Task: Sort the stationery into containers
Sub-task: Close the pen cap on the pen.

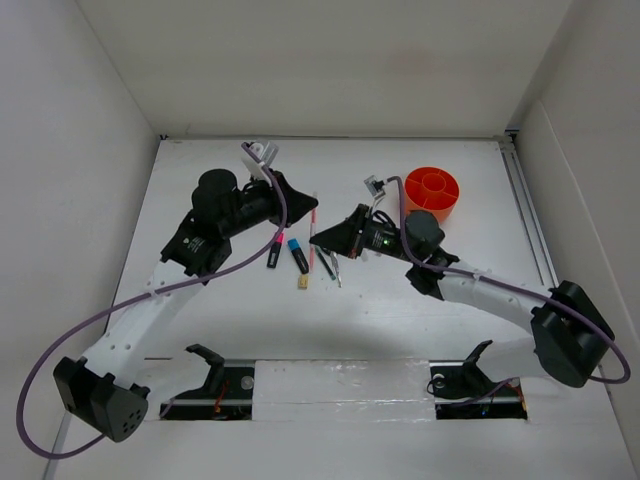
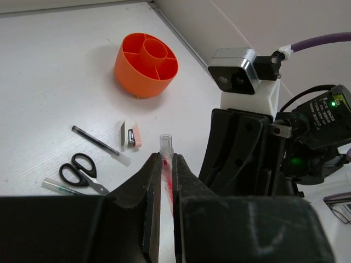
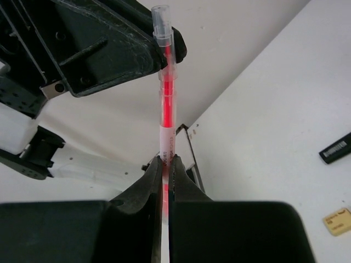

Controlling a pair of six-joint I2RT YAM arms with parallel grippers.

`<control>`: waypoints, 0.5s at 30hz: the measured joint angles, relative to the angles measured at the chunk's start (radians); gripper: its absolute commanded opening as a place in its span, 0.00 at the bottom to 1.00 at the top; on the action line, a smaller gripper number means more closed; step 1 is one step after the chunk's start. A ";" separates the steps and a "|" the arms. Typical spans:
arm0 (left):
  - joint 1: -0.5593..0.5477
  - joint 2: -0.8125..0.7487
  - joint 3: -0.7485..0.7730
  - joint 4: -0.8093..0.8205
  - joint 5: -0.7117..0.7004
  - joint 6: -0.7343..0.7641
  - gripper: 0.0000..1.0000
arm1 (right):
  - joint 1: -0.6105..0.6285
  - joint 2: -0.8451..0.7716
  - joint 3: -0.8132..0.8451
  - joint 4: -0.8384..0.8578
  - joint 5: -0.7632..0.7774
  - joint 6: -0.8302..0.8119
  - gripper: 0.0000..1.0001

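Observation:
A pink pen [image 1: 313,224] is held above the table between both grippers. My left gripper [image 1: 305,206] is shut on its upper part; in the left wrist view [image 2: 164,160] the pen's clear tip [image 2: 165,143] sticks out past the jaws. My right gripper [image 1: 323,243] is shut on its lower part, and in the right wrist view [image 3: 165,162] the pen [image 3: 166,104] runs up to the left gripper's fingers [image 3: 123,46]. The round orange organiser [image 1: 432,192] with inner dividers stands at the back right and also shows in the left wrist view [image 2: 146,64].
On the table lie a pink-capped highlighter [image 1: 275,250], a blue-capped highlighter [image 1: 298,254], a yellowish eraser [image 1: 303,283] and thin pens [image 1: 329,266]. The left wrist view shows black-handled scissors [image 2: 82,171], a dark pen [image 2: 98,145], a grey pen [image 2: 61,187] and a small white-and-pink item with a metal part.

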 measured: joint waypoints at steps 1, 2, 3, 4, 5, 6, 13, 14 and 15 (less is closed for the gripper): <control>0.001 0.006 0.000 0.006 0.008 -0.002 0.00 | 0.000 -0.006 0.002 -0.021 0.005 -0.019 0.00; 0.001 0.009 0.000 0.008 0.016 -0.004 0.00 | 0.000 -0.013 0.003 -0.040 0.011 -0.036 0.00; 0.002 0.013 0.000 0.009 0.022 -0.004 0.00 | 0.000 -0.017 0.005 -0.055 0.015 -0.050 0.00; 0.005 0.015 0.000 0.010 0.027 -0.006 0.00 | 0.000 -0.022 0.005 -0.068 0.021 -0.067 0.00; 0.006 0.016 0.000 0.010 0.029 -0.007 0.00 | 0.000 -0.027 0.005 -0.082 0.030 -0.082 0.00; 0.006 0.018 0.000 0.010 0.029 -0.009 0.00 | 0.002 -0.032 0.005 -0.094 0.038 -0.095 0.00; 0.006 0.018 0.000 0.022 0.023 -0.022 0.00 | 0.005 -0.039 -0.005 -0.073 0.060 -0.102 0.00; 0.006 0.016 0.000 0.026 0.023 -0.024 0.00 | 0.005 -0.038 -0.012 -0.051 0.060 -0.086 0.00; 0.006 0.014 0.000 0.029 0.023 -0.024 0.00 | 0.003 -0.032 -0.016 -0.024 0.055 -0.064 0.00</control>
